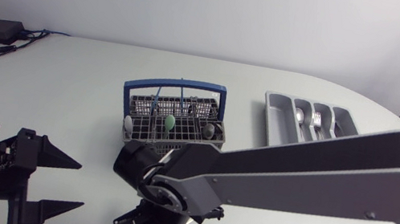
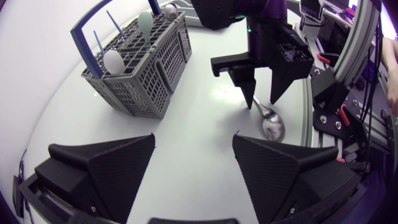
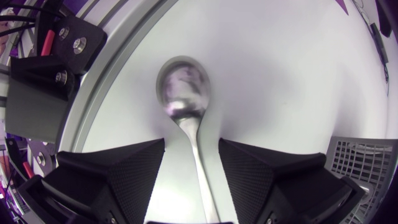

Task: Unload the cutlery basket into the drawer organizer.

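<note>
White table (image 1: 66, 82) fills the scene, with the cutlery basket (image 1: 150, 130) standing upright near its middle, its blue handle arched over the grey mesh. A white spoon (image 2: 113, 61) and a pale green spoon (image 2: 145, 23) stand bowl-up in the basket's compartments, among other pieces too small to tell apart. The drawer organizer (image 1: 272, 128) lies apart from the basket, on the side where the right arm (image 1: 321, 169) comes in; some metal cutlery lies in its far compartments.

On the basket's near side, close to the table's front edge, a metal spoon (image 3: 183, 90) lies flat on the table, bowl pointing away from the basket. The right end effector (image 3: 191, 144) hangs low over it, fingers apart, with the spoon's handle running between them. A gap shows on each side of the handle, so they are not clamped on it.

The left end effector (image 2: 194, 135) is off the basket's near corner on the left arm's side, well apart from it. Its fingers are spread wide and hold nothing; it faces the basket and the spoon.
</note>
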